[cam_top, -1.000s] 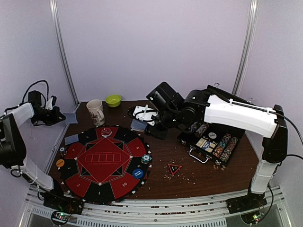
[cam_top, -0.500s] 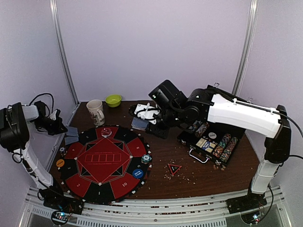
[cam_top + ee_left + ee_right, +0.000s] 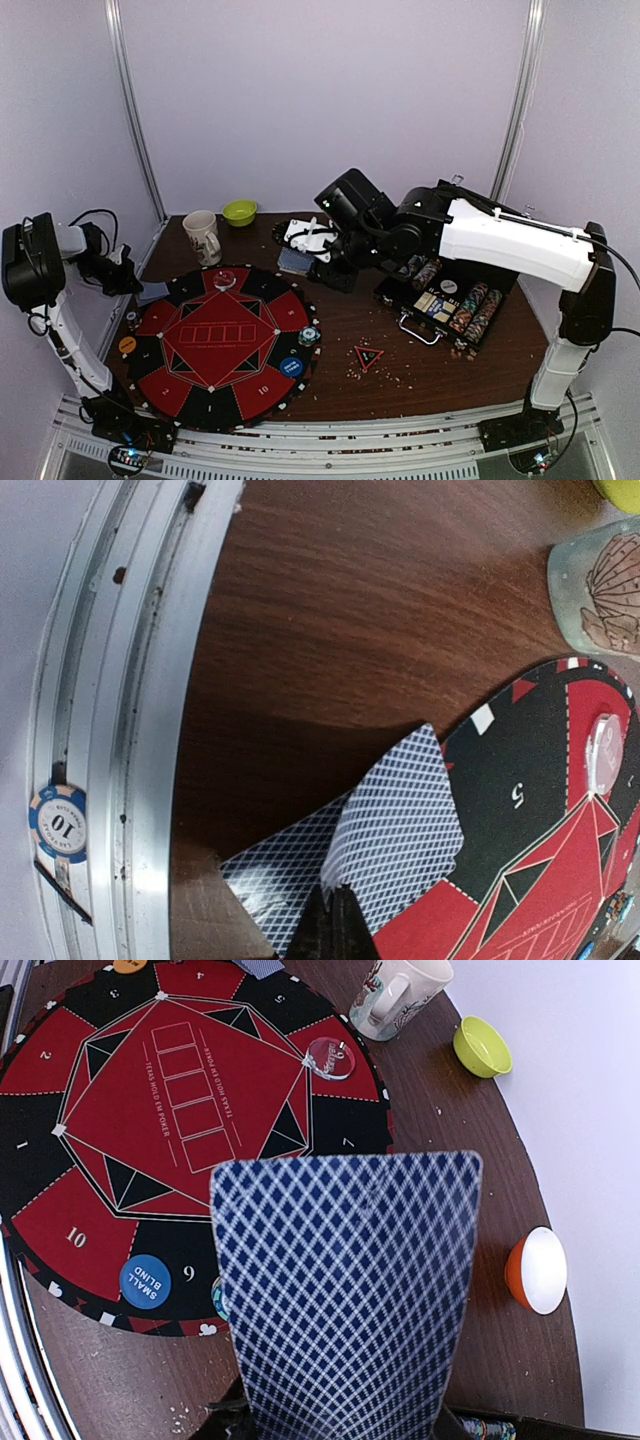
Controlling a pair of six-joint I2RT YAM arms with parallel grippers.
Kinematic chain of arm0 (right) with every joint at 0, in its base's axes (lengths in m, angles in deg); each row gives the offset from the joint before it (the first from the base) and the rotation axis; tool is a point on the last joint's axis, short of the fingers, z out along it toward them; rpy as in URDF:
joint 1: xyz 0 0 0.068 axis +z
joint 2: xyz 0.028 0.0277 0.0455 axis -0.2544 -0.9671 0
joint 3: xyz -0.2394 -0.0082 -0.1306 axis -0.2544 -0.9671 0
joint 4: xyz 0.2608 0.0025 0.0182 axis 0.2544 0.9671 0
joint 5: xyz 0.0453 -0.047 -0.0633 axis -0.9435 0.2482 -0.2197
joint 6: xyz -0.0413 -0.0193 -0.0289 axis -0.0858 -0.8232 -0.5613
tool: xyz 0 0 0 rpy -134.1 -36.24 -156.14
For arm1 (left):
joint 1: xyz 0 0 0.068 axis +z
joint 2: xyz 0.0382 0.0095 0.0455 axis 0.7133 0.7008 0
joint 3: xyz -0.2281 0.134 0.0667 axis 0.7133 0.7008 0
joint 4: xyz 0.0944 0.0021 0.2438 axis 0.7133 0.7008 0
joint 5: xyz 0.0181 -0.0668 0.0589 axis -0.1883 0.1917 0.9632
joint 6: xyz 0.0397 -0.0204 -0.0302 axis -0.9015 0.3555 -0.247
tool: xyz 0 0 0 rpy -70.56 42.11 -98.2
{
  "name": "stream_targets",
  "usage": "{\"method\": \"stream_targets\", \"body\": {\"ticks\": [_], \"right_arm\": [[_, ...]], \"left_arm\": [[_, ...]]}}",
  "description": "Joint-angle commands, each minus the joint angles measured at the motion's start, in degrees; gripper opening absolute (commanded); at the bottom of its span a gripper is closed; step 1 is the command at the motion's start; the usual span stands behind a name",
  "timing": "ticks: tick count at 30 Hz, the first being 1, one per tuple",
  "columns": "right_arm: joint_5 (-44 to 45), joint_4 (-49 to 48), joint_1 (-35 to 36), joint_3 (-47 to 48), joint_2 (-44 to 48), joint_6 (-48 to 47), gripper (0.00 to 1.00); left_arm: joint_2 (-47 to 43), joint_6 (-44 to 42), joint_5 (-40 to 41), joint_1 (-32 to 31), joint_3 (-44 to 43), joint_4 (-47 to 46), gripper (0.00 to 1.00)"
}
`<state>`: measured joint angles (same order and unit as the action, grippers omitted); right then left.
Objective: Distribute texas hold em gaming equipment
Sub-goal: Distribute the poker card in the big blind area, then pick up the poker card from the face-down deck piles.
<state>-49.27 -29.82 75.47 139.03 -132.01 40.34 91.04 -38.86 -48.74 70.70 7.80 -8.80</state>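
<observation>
My left gripper [image 3: 335, 920] is shut on the edge of a grey-blue-backed playing card [image 3: 400, 815]. It holds the card low over a second card [image 3: 270, 880] that lies face down at the left edge of the poker mat [image 3: 530, 780]. In the top view the left gripper [image 3: 128, 280] is at the table's left edge. My right gripper [image 3: 308, 255] holds a deck of playing cards above the table behind the mat [image 3: 215, 340]. On the mat are a blue button [image 3: 291, 367], an orange button [image 3: 127, 344] and a chip stack [image 3: 309, 335]. The triangle marker [image 3: 369, 357] lies to the mat's right.
The open black chip case [image 3: 450, 290] sits at the right. A mug [image 3: 202, 236] and a green bowl [image 3: 239, 212] stand at the back. An orange-white piece [image 3: 537, 1270] lies on the wood. A loose chip [image 3: 58, 823] sits in the metal rail [image 3: 130, 680]. Crumbs lie near the marker.
My left gripper has carried its card forward and down from the back left corner to the card lying at the mat's left edge. My right gripper has barely moved.
</observation>
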Motion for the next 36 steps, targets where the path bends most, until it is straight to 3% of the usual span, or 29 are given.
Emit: {"method": "stream_targets", "body": {"ticks": [1, 7, 10, 14, 15, 21, 24, 29, 32, 36], "right_arm": [[1.2, -0.3, -0.2, -0.3, 2.1, -0.1, 0.38], [1.0, -0.3, -0.2, -0.2, 2.0, -0.3, 0.38], [1.2, -0.3, -0.3, -0.3, 1.9, -0.2, 0.38], [1.2, -0.2, -0.2, -0.4, 2.1, -0.2, 0.38], [1.3, -0.3, -0.2, -0.4, 2.1, -0.2, 0.38], [1.2, -0.1, -0.2, -0.2, 2.1, -0.1, 0.38], [1.2, 0.1, -0.3, -0.1, 1.8, 0.0, 0.38], [0.9, 0.4, -0.1, 0.8, 0.9, 0.4, 0.38], [0.6, 0.6, 0.1, 1.5, 0.3, 0.6, 0.38], [0.3, 0.6, 0.4, 1.7, -0.3, 0.7, 0.38]], "left_arm": [[0.8, -1.1, 2.6, 0.4, -2.0, 1.3, 0.00], [0.4, -0.5, 5.6, 0.4, -1.7, 1.7, 0.02], [0.2, -0.3, 5.8, 0.4, -2.0, 1.7, 0.19], [-1.3, -0.1, 6.4, 0.4, -2.5, 1.7, 0.28], [-2.4, 0.0, 6.7, 0.4, -2.7, 1.6, 0.34], [-16.2, 1.6, 8.8, -2.2, -2.7, -1.3, 0.65], [-25.3, 2.3, 6.7, -9.3, -2.0, -3.5, 0.72], [-35.2, 12.1, -5.9, -30.0, 3.3, -12.4, 0.78], [-36.9, 20.0, -6.6, -43.5, 8.3, -18.6, 0.79], [-36.5, 25.4, -9.6, -54.7, 11.4, -27.2, 0.98]]}}
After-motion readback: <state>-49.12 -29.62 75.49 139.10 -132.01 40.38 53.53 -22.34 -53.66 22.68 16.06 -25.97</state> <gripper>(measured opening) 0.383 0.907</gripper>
